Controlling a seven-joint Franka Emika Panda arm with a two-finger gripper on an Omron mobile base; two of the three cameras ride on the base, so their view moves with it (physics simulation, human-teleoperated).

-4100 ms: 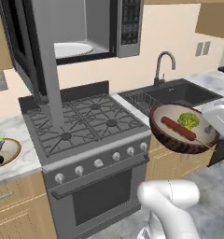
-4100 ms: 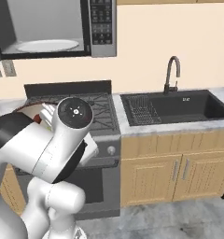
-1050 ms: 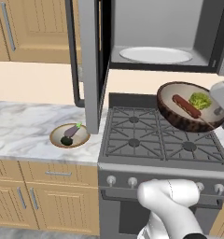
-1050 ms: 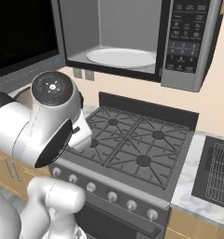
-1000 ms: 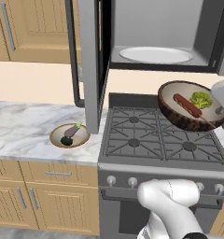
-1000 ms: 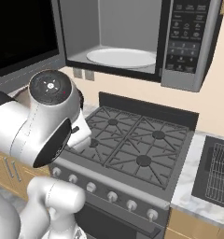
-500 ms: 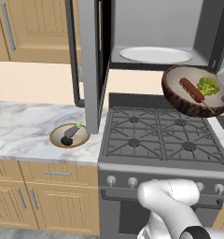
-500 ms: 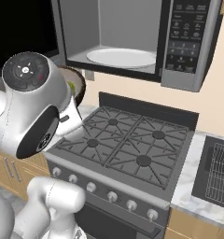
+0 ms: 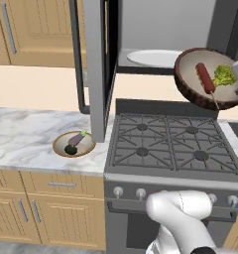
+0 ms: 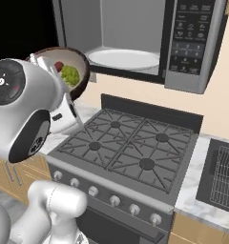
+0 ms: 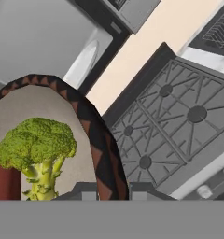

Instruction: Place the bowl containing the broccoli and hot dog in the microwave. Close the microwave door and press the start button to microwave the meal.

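Note:
The dark-brown bowl (image 9: 209, 79) hangs tilted in the air above the stove's back right, just in front of the open microwave (image 10: 135, 33). In it lie the reddish hot dog (image 9: 206, 78) and the yellow-green broccoli (image 9: 223, 75). My gripper (image 11: 115, 190) is shut on the bowl's rim (image 11: 93, 135), with the broccoli (image 11: 37, 140) close on the inner side. The white turntable plate (image 9: 153, 57) lies bare inside the cavity. The microwave door (image 9: 96, 64) stands swung wide open to the left.
A gas stove (image 9: 173, 144) sits under the microwave. A light-tan bowl with an eggplant (image 9: 74, 144) rests on the marble counter (image 9: 27, 134) to the left. The control panel (image 10: 192, 43) is on the microwave's right side. A sink rack (image 10: 223, 171) lies to the stove's right.
In the last second the bowl has risen in my grip from above the burners to the height of the microwave opening. Earlier, the base drove left from the sink side to face the stove.

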